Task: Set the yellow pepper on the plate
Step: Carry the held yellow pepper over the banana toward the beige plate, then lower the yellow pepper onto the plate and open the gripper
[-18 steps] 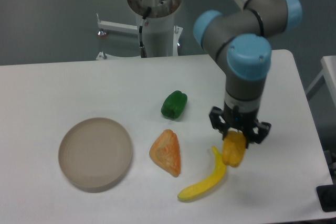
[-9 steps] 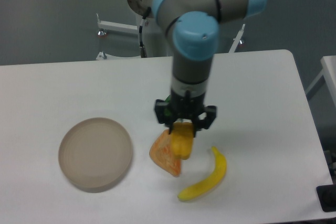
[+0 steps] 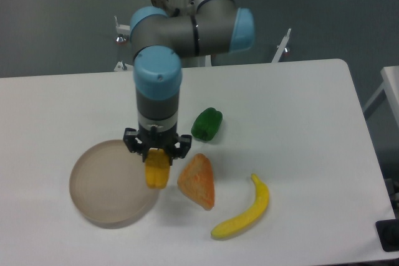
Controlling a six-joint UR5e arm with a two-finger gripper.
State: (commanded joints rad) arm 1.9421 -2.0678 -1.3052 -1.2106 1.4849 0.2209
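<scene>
the end effector (image 3: 157,156) is clamped on the yellow pepper (image 3: 156,170), which hangs over the 3 o'clock rim of the plate (image 3: 103,185) on the white table (image 3: 299,110). an orange-red wedge (image 3: 198,182) lies just at 3 o'clock of the pepper, a green pepper (image 3: 207,124) at 1 o'clock, and a banana (image 3: 244,211) at 4 o'clock.

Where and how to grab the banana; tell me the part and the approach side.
Probably the banana at its thick middle, from straight above. It lies flat on the table, curving from lower left to upper right, with bare surface on both long sides. Fingers across its width would likely hold best; its ends taper.
</scene>
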